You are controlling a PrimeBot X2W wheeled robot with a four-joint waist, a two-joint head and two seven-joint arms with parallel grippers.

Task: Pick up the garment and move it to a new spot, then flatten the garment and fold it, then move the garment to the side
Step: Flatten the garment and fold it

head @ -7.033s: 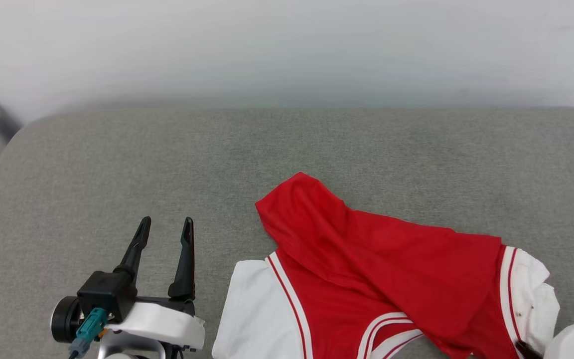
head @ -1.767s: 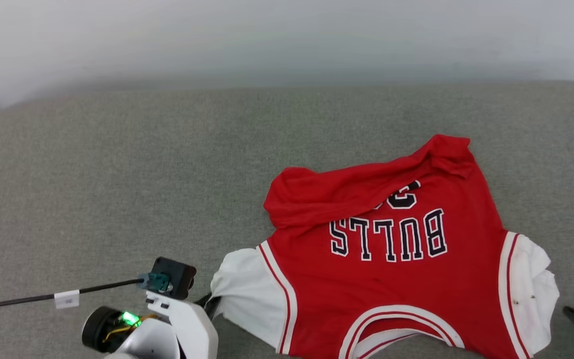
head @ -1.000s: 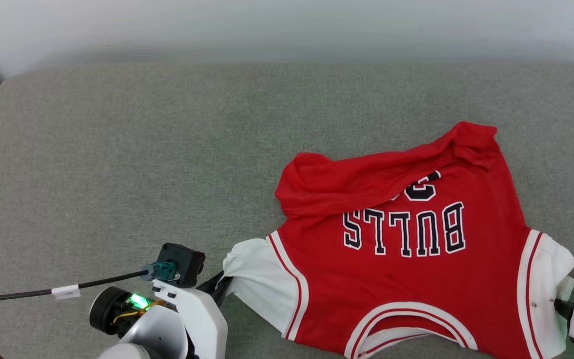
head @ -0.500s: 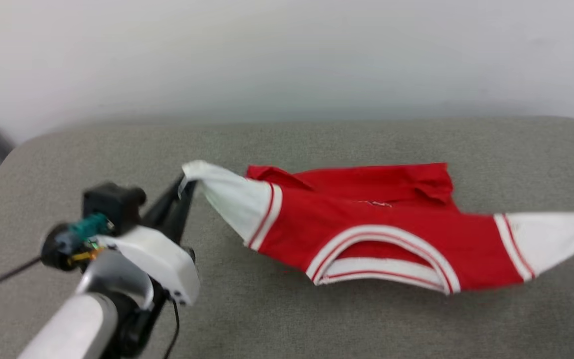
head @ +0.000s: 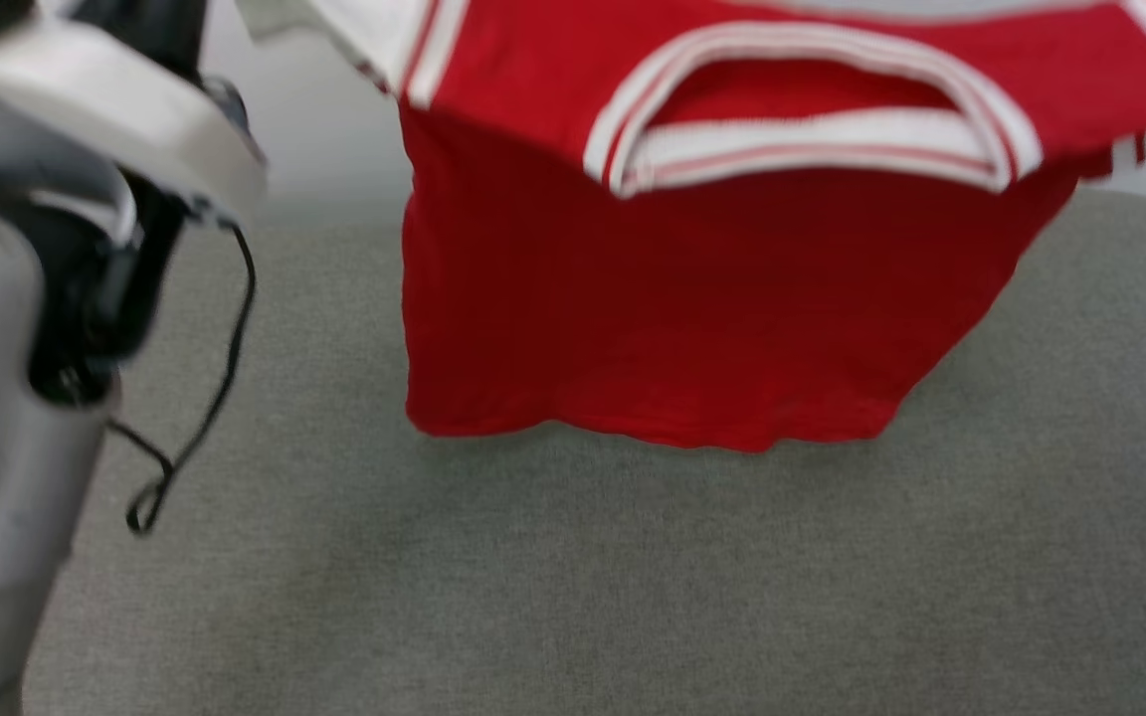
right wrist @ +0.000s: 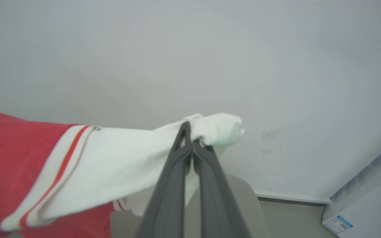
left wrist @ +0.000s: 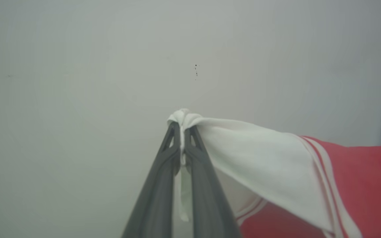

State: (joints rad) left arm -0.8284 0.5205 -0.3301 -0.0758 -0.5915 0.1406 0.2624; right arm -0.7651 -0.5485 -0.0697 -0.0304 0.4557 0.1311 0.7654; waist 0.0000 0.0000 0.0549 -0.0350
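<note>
From the head, the garment (head: 692, 298) hangs spread in the air over the far middle of the grey cushion (head: 573, 597), collar uppermost. Its hem is just above the fabric or brushing it; I cannot tell which. The left arm (head: 6, 328) is a blur at the cushion's left edge. From the left wrist, the left claw (left wrist: 181, 129) is pinched tight on the tip of one white sleeve (left wrist: 253, 158). From the right wrist, the right claw (right wrist: 190, 134) is closed just as hard on the other sleeve (right wrist: 121, 162). For a clean carry, I judge both claws should stay level and well apart, keeping the cloth taut, then lower it hem first. Half a second earlier the garment was stretched low over the cushion; now it hangs high, and the camera has shifted too.
</note>
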